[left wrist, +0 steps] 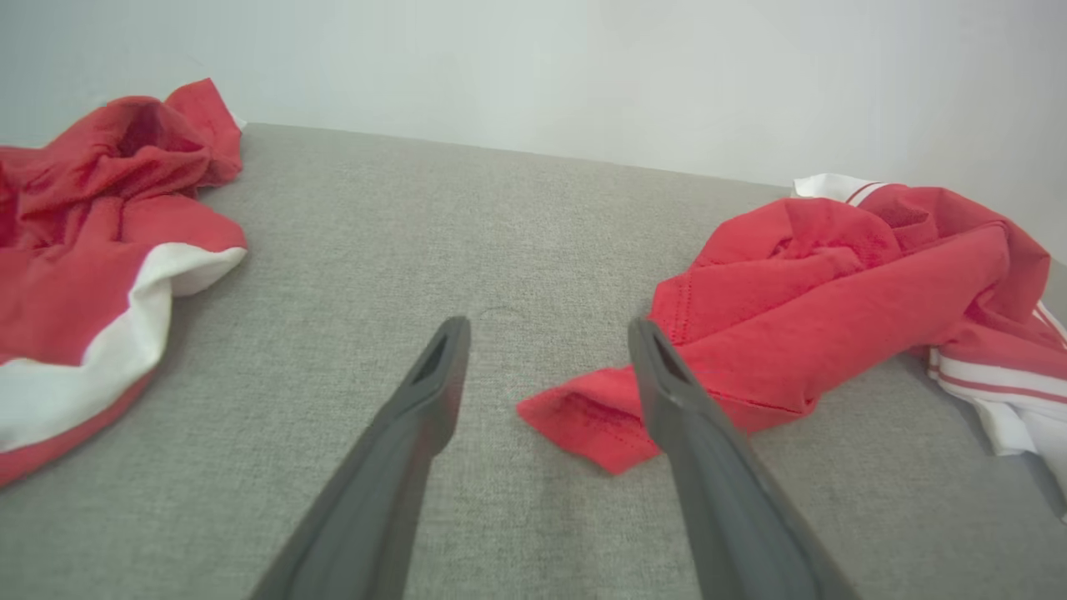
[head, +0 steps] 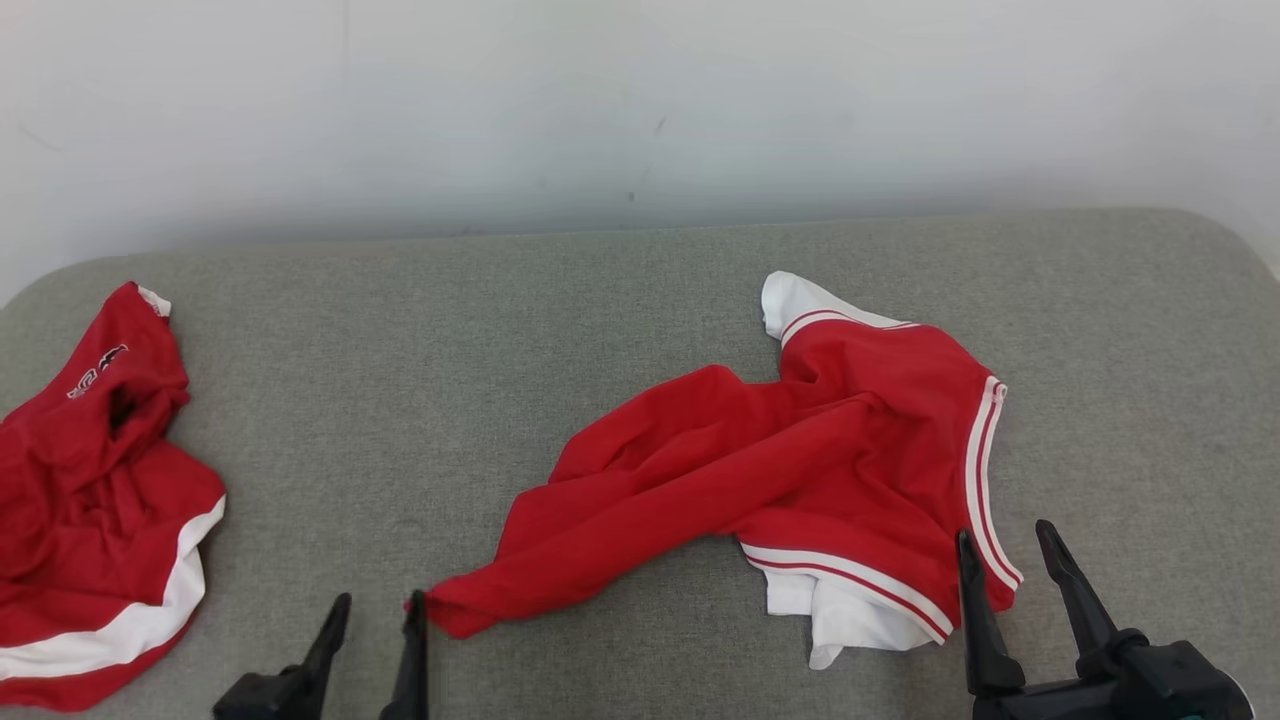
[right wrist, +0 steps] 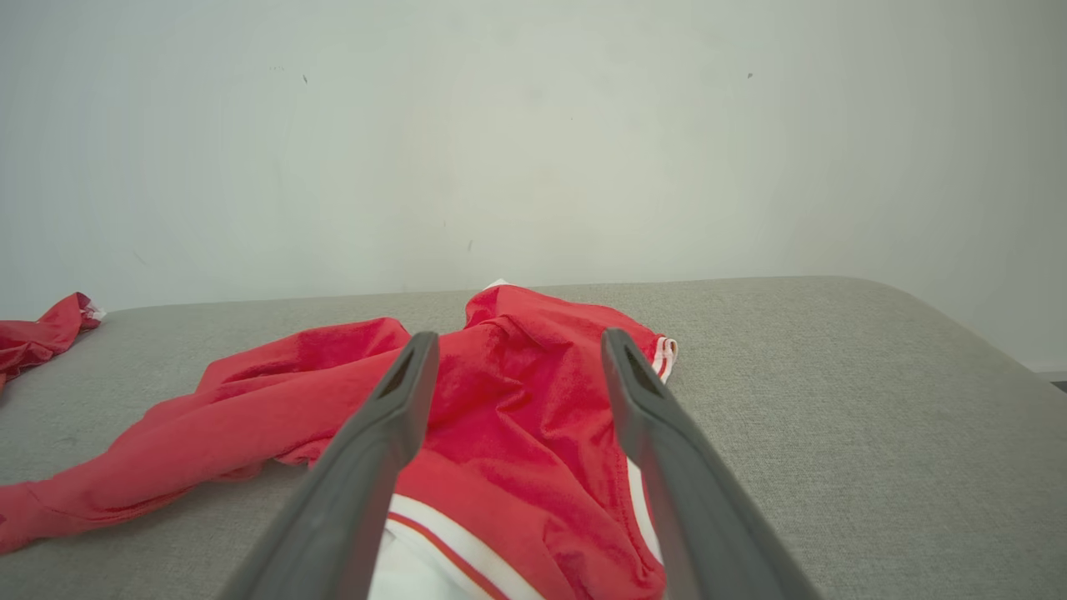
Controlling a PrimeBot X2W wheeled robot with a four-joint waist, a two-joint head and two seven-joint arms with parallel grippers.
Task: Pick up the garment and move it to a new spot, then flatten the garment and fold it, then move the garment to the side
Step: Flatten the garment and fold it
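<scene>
The garment point(head: 790, 470) is red with white striped trim and lies crumpled on the grey cushion, right of centre. A long red corner of it stretches down-left to my left gripper point(head: 378, 605). That gripper stands open, its right finger against the corner's tip. In the left wrist view the garment point(left wrist: 817, 292) lies to the right, its corner reaching between the open left gripper's point(left wrist: 550, 333) fingers. My right gripper point(head: 1003, 535) is open at the garment's lower right hem, holding nothing. From the right wrist the garment point(right wrist: 517, 417) spreads under the open right gripper point(right wrist: 521, 346).
A second red and white garment point(head: 90, 500) lies bunched at the cushion's left edge, seen also as a red heap point(left wrist: 100, 242) from the left wrist. A pale wall point(head: 640, 100) rises behind the grey cushion point(head: 400, 380). The cushion's right end curves off.
</scene>
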